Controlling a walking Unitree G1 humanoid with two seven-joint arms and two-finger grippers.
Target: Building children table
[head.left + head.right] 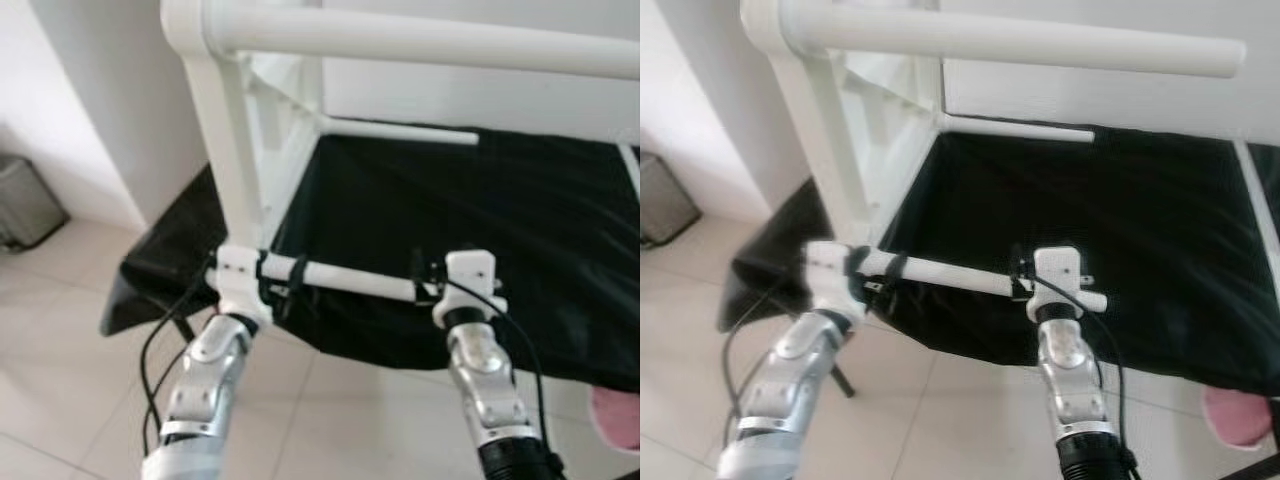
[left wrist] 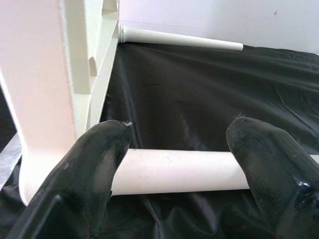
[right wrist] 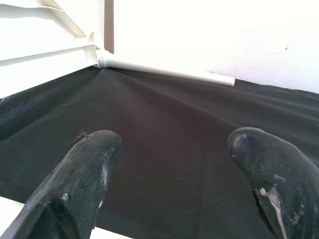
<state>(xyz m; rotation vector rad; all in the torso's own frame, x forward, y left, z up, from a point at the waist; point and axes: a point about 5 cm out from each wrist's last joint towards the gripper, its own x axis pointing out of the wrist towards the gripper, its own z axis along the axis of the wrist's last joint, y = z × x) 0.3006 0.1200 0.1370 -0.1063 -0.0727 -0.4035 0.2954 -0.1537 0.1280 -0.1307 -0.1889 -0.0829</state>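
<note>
A: Status on the white plastic children's table (image 1: 255, 130)?

B: Tipped on its side on the black sheet-covered surface (image 1: 500, 210). Tabletop stands roughly vertical at the left, legs run out sideways. Both grippers are at the near lower white round leg (image 1: 355, 281).

A: Where exactly?

B: Left gripper (image 1: 262, 283) is close to where the leg meets the tabletop. Right gripper (image 1: 432, 285) is near the leg's free end. Both are open at the leg, neither holding it.

A: Jaws?

B: Left wrist view shows two black fingers (image 2: 94, 169) spread along the leg's length, tube running crosswise behind them. Open, not clamped as far as I can tell. Right wrist view shows its fingers (image 3: 79, 174) apart with the black sheet between them; only a white sliver shows at the frame's lower corner. It's not gripping.

A: Other legs?

B: The upper white leg (image 1: 420, 40) crosses overhead, close to the camera. The far white leg (image 1: 400, 130) lies along the sheet towards the wall (image 1: 480, 100).

A: Room to move?

B: Tight upward, since the upper leg overhangs the work. The near lower leg sits just at the sheet's near edge, with tiled floor (image 1: 60, 340) below. Open sheet ahead and to the right. A grey bin (image 1: 25, 200) stands on the floor to the left, well apart. My judgement is that a slip puts the tube off the edge, so push towards the tabletop and don't pull back.
</note>
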